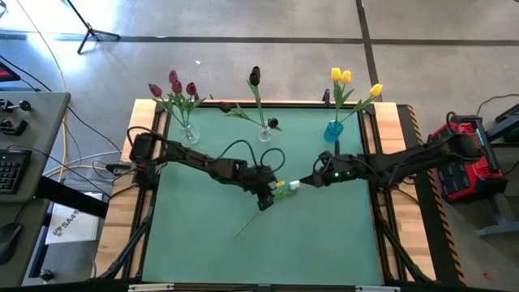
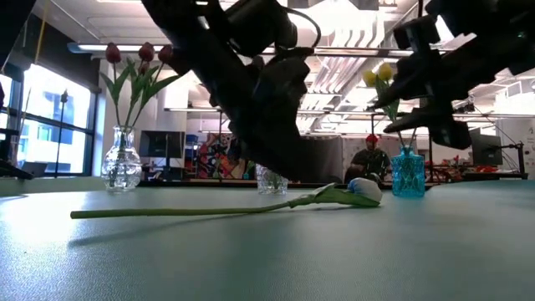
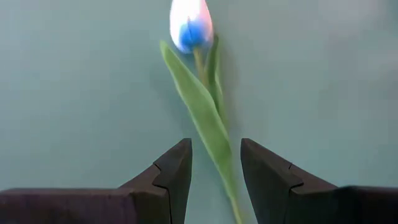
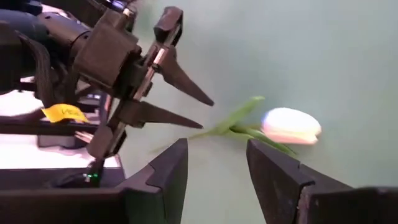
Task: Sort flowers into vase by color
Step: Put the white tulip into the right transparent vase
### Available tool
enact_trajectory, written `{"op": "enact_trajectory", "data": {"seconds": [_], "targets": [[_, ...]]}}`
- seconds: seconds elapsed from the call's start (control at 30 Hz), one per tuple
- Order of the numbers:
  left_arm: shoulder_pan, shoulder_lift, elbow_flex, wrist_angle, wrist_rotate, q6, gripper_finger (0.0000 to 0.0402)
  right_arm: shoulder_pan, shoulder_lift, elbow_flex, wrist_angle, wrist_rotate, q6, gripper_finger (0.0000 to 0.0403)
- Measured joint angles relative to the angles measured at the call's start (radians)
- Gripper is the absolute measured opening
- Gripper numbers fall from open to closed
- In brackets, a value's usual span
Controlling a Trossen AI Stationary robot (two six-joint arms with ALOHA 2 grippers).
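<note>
One white tulip [image 1: 290, 186] with a thin green stem and long pointed leaf lies flat on the matte green table [image 1: 324, 243], the left tool [image 1: 268, 197] spread narrowly astride its stem without gripping, the right tool [image 1: 308, 183] open just beside its smooth oval head.

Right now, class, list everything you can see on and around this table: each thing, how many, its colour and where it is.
White tulip: one, lying mid-table between both grippers.
Red tulips: four, in the clear vase, back left.
Black tulips: three, in the middle clear vase, two drooping.
Yellow tulips: three, in the blue vase, back right.
Table: one, green mat.
Person: one, in the room behind.
Left gripper: fingers open over the stem.
Right gripper: fingers open, by the white head.
</note>
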Motion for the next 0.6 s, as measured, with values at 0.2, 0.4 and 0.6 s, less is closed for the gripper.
{"op": "enact_trajectory", "data": {"seconds": [0.2,0.4,0.6], "targets": [[-0.052,0.041,0.000,0.025,0.020,-0.060,0.0127,0.027,-0.016,0.000,-0.082,0.010,0.000,0.0156],[-0.096,0.082,0.002,0.035,-0.022,-0.078,0.0127,0.040,-0.014,0.000,-0.114,0.012,-0.011,0.0156],[-0.099,0.129,0.006,0.052,-0.027,-0.122,0.0104,0.040,-0.014,0.000,-0.135,0.011,-0.008,0.0156]]}}
